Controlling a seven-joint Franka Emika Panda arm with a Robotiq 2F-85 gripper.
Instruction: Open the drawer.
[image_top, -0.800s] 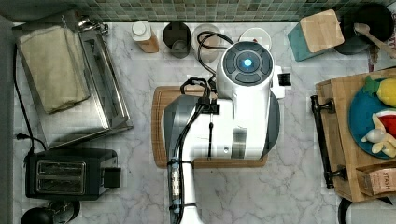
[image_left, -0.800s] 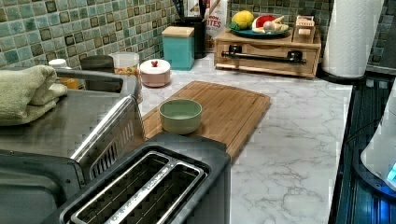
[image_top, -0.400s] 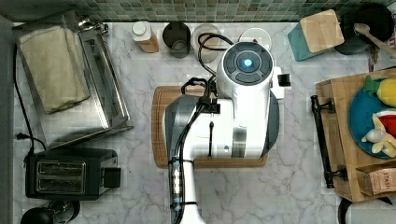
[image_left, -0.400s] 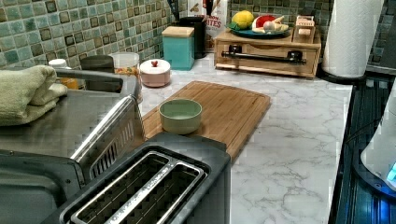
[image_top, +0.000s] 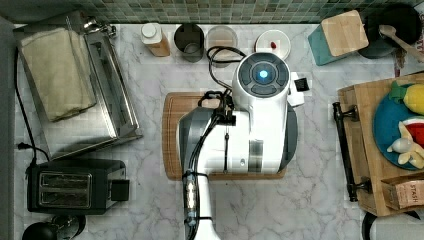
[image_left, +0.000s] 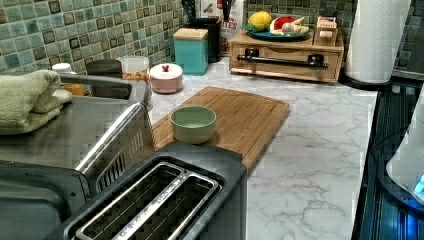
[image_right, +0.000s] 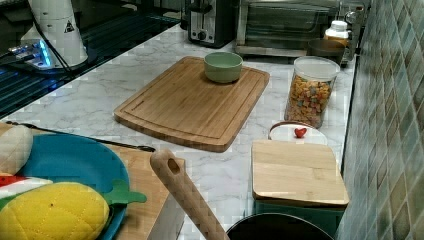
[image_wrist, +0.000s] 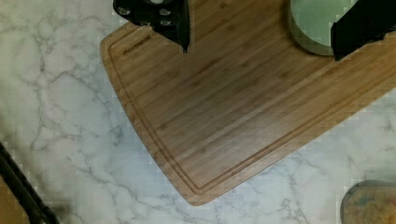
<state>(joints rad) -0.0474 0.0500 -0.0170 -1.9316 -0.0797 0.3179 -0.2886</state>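
Observation:
The drawer (image_left: 287, 69) is a light wooden box front at the far end of the counter in the left view, with a long black bar handle (image_left: 282, 60); its front sits flush and closed. In the top view the handle (image_top: 345, 150) runs along the drawer unit (image_top: 361, 135) at the top view's right. My gripper (image_wrist: 261, 28) hangs open over the bamboo cutting board (image_wrist: 224, 107), its two black fingers (image_wrist: 163, 18) spread wide with nothing between them. It is well apart from the handle (image_wrist: 18, 186), which crosses a corner of the wrist view.
A green bowl (image_left: 193, 123) stands on the cutting board (image_left: 245, 112) close to one finger. A blue plate of toy fruit (image_left: 277, 34) lies on top of the drawer unit. A toaster (image_left: 160, 200), toaster oven (image_left: 75, 130), teal canister (image_left: 190, 45), cereal jar (image_right: 311, 92) and paper towel roll (image_left: 377, 37) line the counter.

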